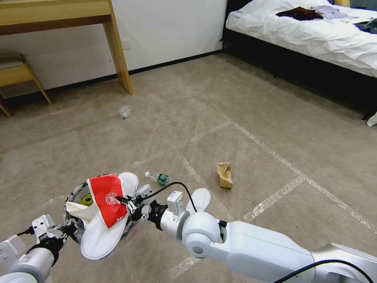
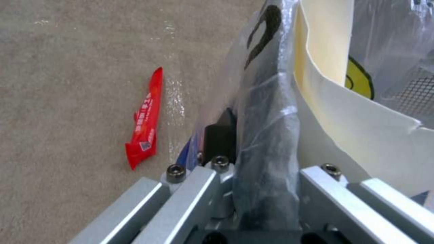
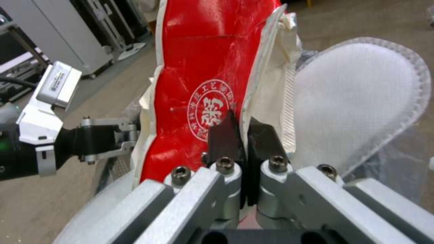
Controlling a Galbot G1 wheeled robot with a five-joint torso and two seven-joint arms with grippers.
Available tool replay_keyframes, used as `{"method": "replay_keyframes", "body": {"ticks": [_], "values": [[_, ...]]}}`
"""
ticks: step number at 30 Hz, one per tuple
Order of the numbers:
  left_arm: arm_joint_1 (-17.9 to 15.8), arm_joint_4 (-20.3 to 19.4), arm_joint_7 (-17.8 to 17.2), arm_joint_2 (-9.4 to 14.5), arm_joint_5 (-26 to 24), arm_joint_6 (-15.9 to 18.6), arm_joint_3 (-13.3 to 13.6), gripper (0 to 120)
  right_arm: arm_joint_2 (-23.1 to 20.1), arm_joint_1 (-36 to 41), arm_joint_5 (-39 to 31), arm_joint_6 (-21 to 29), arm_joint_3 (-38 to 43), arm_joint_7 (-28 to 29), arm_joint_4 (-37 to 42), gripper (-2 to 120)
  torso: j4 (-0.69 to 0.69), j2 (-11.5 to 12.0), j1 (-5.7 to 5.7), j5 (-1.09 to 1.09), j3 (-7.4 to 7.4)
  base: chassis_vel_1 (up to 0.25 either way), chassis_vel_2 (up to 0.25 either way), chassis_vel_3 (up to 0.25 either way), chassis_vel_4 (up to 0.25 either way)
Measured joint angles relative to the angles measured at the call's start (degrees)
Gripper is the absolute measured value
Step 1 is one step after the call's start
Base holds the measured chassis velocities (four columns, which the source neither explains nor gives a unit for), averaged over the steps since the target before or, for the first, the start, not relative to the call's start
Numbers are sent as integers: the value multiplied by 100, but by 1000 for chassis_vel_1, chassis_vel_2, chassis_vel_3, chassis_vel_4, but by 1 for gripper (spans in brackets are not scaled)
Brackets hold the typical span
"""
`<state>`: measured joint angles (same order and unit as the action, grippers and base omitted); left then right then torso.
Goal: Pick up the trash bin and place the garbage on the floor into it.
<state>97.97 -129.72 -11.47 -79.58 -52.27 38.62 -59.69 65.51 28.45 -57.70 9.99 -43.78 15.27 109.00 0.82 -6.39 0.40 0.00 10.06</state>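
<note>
The left tool (image 1: 68,228) clamps the rim of the round bag-lined trash bin (image 1: 76,196), held above the carpet. Over the bin, the right tool (image 1: 126,202) pinches a red-and-white paper wrapper (image 1: 107,198) beside a flat white slipper sole (image 1: 103,236); another red wrapper (image 2: 145,125) lies on the floor beside the bin.

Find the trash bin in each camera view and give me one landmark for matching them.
Head view: the trash bin sits low on the left, held at its rim by the left gripper, partly covered by the red wrapper.
Left wrist view: its bagged rim runs up the middle from the gripper.
Right wrist view: its wall is in the lower left, behind the wrapper.
Shared landmark: the wrapper's cream paper.
</note>
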Motion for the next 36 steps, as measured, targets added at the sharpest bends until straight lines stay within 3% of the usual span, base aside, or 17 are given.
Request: {"method": "replay_keyframes", "body": {"ticks": [17, 36], "values": [[-4, 25, 15, 0, 10, 1, 41, 1, 193, -76, 59, -76, -47, -44, -256, 0, 0, 0, 0, 0, 0, 0, 0, 0, 0], [-49, 78, 19, 14, 19, 1, 63, 1, 95, -169, 217, 64, -99, 45, -369, 0, 0, 0, 0, 0, 0, 0, 0, 0, 0]]}}
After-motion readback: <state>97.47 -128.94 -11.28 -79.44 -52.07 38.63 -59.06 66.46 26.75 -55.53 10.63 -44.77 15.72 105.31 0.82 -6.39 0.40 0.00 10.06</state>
